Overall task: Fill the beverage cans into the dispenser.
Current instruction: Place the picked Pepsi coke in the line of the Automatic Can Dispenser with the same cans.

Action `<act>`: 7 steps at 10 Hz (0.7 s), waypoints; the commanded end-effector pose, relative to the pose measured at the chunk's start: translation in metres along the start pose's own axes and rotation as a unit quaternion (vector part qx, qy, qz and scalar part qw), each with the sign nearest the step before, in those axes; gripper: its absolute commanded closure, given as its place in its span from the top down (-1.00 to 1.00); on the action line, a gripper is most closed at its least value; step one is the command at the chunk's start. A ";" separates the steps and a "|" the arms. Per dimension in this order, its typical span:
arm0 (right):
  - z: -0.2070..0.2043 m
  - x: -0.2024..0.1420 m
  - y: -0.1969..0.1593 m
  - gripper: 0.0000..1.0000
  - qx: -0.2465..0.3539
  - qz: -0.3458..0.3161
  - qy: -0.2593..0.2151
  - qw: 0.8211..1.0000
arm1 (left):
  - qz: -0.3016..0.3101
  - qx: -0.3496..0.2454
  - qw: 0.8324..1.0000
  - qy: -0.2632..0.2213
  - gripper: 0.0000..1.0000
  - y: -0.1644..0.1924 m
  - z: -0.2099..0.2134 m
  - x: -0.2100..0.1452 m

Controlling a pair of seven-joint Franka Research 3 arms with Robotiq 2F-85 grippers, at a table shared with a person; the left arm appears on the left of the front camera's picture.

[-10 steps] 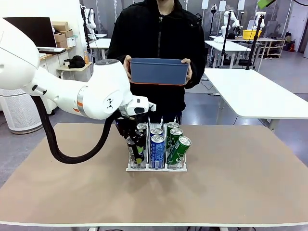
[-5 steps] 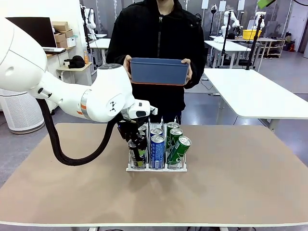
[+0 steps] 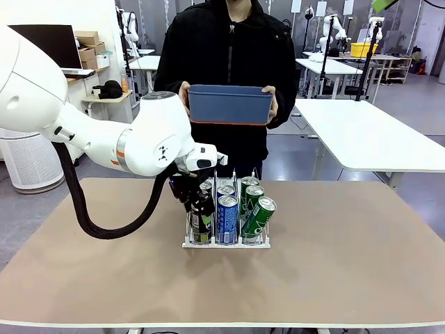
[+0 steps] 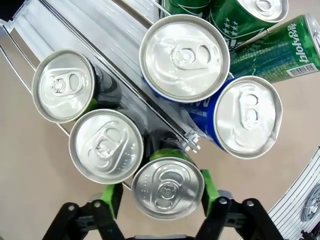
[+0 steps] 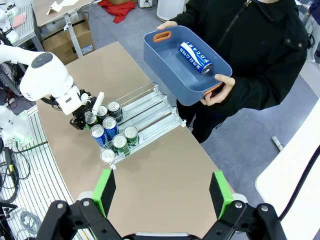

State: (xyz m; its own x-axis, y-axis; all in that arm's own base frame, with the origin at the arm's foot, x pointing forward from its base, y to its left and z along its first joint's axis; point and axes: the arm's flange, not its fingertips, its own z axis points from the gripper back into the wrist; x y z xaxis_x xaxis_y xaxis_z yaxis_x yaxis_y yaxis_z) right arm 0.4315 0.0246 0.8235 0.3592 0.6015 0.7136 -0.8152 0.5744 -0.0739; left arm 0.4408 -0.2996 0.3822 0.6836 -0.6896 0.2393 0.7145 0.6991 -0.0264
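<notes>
While left hand (image 4: 160, 192) stands released, pads flanking the nearest can (image 4: 167, 189) in the dispenser's (image 4: 95, 37) outer lane, other cans (image 4: 184, 57) stand in lanes just ahead of it; right hand (image 5: 162, 194) hangs spread and empty, high over the counter (image 5: 150, 170).

Your tan worktop (image 3: 348, 264) carries a white wire rack (image 3: 226, 243), standing midway between its side edges and nearer the far edge.

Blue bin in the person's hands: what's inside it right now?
One blue-and-white can lies on its side in the blue bin. From the front its wall hides the inside.
</notes>
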 end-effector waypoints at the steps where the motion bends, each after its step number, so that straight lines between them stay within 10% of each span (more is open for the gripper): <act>1: 0.000 -0.001 0.002 1.00 0.000 -0.003 0.004 1.000 | 0.013 0.027 1.000 -0.008 0.95 -0.003 0.019 -0.003; 7: 0.000 -0.001 0.002 1.00 0.000 -0.003 0.004 1.000 | 0.009 0.060 0.998 -0.029 1.00 -0.019 0.066 -0.003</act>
State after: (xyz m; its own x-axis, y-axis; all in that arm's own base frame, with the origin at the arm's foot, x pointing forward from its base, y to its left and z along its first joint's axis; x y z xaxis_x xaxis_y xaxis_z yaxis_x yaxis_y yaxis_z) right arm 0.4315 0.0245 0.8235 0.3592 0.6015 0.7135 -0.8152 0.5745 -0.0739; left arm 0.4239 -0.2975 0.4466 0.6703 -0.6751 0.3080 0.6955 0.7163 0.0565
